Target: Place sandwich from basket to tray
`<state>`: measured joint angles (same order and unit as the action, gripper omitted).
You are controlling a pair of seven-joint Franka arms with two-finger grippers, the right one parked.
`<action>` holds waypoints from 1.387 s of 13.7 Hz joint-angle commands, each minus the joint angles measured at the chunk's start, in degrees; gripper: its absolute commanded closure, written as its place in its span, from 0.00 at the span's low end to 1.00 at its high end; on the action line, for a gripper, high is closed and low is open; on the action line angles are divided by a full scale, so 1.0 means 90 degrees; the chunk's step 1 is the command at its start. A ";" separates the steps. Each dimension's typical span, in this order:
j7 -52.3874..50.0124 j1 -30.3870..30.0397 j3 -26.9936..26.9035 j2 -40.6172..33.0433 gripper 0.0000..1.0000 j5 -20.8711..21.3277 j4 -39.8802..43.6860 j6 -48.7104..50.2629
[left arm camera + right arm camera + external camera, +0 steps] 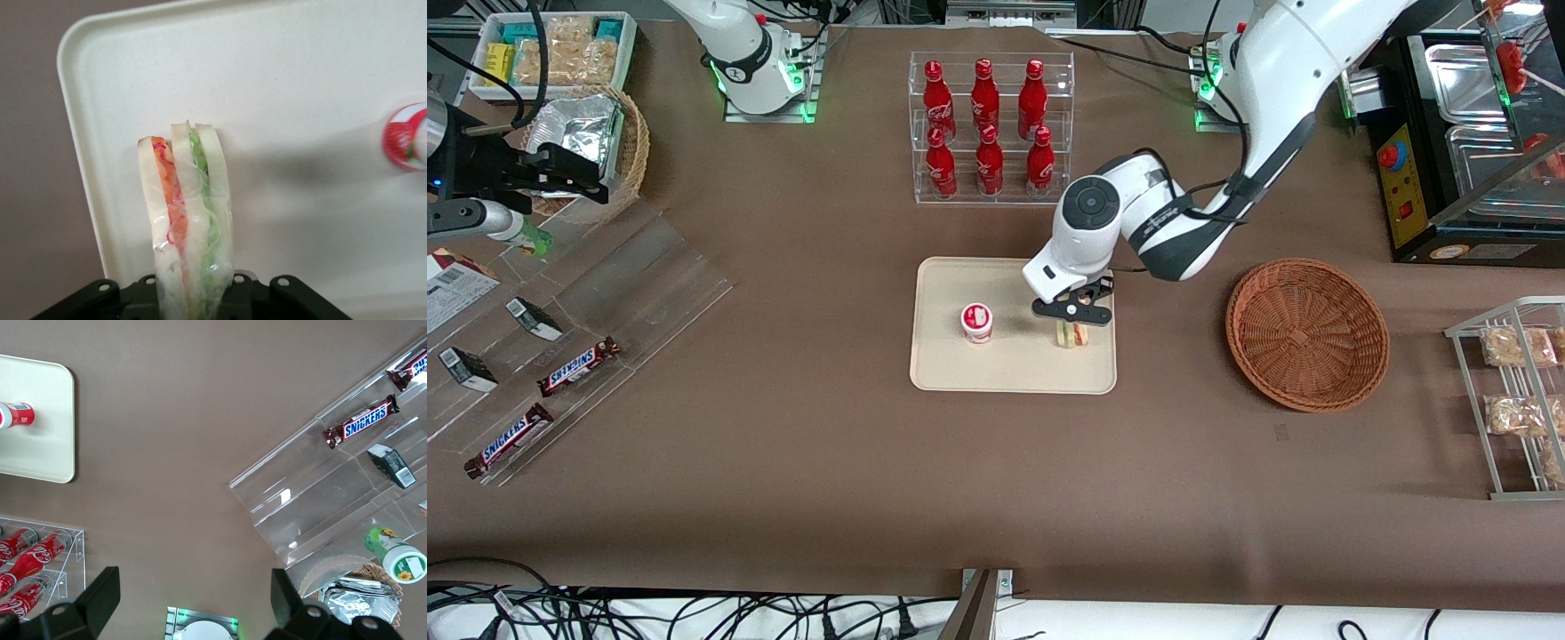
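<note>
The sandwich (1073, 334), a wrapped white-bread wedge with red and green filling, is held in my gripper just above the cream tray (1014, 369), near the tray's end that faces the basket. My gripper (1073, 313) is directly above it, shut on the sandwich. In the left wrist view the sandwich (187, 220) rises from between the jaws of my gripper (193, 293), over the tray (300, 100) close to its rounded corner. The reddish-brown wicker basket (1307, 333) sits empty on the table, toward the working arm's end.
A small red-and-white cup (977, 322) stands on the tray beside the sandwich. A clear rack of red bottles (991, 129) is farther from the front camera. A wire rack of snack packets (1516, 391) and a black appliance (1467, 133) flank the basket.
</note>
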<state>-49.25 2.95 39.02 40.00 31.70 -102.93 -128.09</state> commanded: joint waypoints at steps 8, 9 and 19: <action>-0.0864 -0.0015 0.0000 0.0108 0.00 0.0423 0.0226 -0.0153; -0.0914 -0.0064 0.0010 0.0000 0.00 0.0423 0.0245 -0.0105; -0.1482 -0.0962 0.0059 -0.1924 0.00 -0.0230 0.1249 0.1905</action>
<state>-61.99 -5.05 39.14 23.90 31.78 -94.94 -115.63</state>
